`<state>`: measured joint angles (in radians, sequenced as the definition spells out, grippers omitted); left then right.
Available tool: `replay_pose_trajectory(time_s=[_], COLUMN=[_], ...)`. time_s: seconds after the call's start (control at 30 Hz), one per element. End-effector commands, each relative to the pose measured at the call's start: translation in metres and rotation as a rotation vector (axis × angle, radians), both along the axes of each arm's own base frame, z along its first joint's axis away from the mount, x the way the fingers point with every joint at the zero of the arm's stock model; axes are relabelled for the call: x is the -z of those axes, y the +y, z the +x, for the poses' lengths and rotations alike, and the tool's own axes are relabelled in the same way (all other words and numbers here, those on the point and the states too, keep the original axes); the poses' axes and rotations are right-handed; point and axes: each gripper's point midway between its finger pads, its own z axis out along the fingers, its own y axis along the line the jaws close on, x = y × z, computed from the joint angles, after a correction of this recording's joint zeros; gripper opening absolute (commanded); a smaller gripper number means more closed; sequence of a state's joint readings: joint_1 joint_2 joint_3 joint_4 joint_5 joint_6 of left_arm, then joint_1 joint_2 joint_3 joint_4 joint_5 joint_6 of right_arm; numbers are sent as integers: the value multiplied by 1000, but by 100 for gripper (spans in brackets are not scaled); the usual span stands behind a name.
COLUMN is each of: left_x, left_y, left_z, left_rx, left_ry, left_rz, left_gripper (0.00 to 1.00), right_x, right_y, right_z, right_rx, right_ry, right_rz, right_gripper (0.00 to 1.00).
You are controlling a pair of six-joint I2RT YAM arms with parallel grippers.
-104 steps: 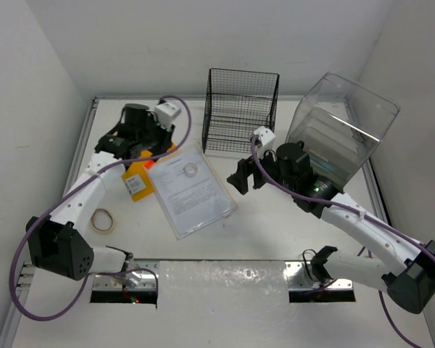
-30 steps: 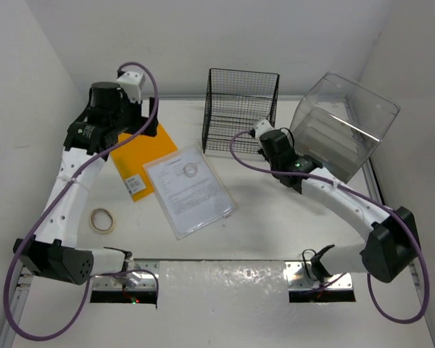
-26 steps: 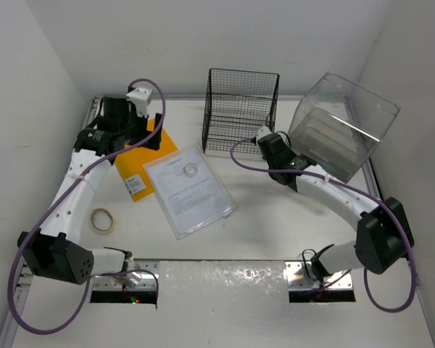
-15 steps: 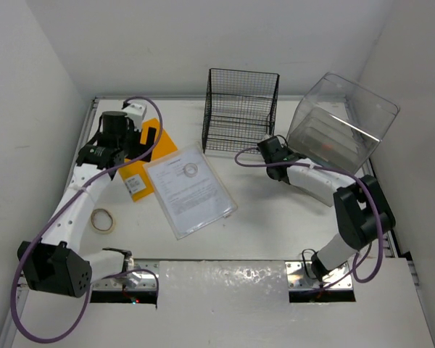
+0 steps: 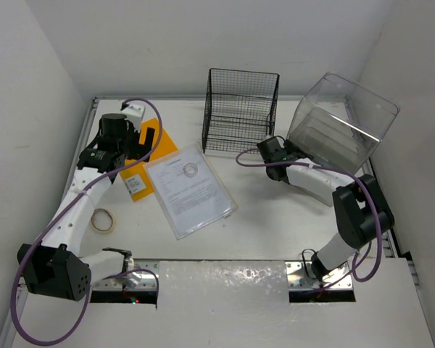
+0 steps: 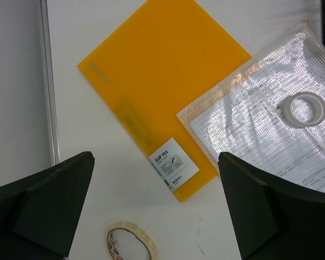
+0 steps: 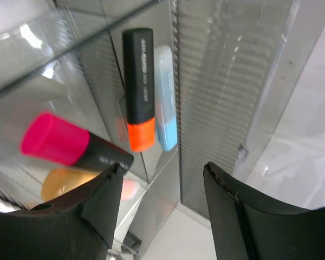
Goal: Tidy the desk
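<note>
The desk (image 5: 275,217) is a white tabletop. On its left lies an orange clip file (image 6: 162,81), partly under a clear document sleeve (image 5: 192,192) that carries a small white tape ring (image 6: 307,108). My left gripper (image 6: 154,157) hangs open above the file's labelled corner, holding nothing. My right gripper (image 7: 163,165) is open at the front of the clear drawer box (image 5: 344,130), with nothing between its fingers. Inside the box lie an orange-tipped black highlighter (image 7: 139,86), a light blue one (image 7: 165,97) and a blurred pink-capped one (image 7: 70,146) just past my left finger.
A roll of clear tape (image 5: 103,220) lies on the desk near the left rail (image 6: 49,81). A black wire-mesh rack (image 5: 239,109) stands at the back centre, close to my right gripper (image 5: 290,148). The drawer box leans at the back right.
My right gripper has moved right, up to the drawer box, with its elbow folding back. My left gripper has shifted left over the orange file and opened.
</note>
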<state>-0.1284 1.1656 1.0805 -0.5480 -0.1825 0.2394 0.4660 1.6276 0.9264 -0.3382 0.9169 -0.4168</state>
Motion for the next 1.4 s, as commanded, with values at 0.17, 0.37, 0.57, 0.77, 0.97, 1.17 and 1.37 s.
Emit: replay_pose_trajectory(time_s=[0.17,0.37,0.57,0.77,0.97,1.17,1.37], left_x=[-22,-20,-6,0,3,6,4], left_y=[4,4,4,9,7,7,8], left_z=[9,10,8,13,13,10,13], left_rx=[-15,-21,-23,-46,-36,-37,-41], left_ry=[-74,-75,-53,-41,-32,-23,-30], left_rz=[-8,-15,-13,11,3,7,11], left_gripper=[100,100,100,100,100,100,100], right_x=[-62,-50,-27,-2,18,20,28], right_y=[18,81,101,90,78,65,53], right_z=[-7,-26,-53,-66,-64,-54,-45], right_rx=[38,-53,31,158,242,287,331], right_ry=[-176,-212,-271,-363,-406,-498,-523], right_rz=[305,824,1119,1204,1169,1124,1057], right_gripper=[59,50,0,0,0,0,0])
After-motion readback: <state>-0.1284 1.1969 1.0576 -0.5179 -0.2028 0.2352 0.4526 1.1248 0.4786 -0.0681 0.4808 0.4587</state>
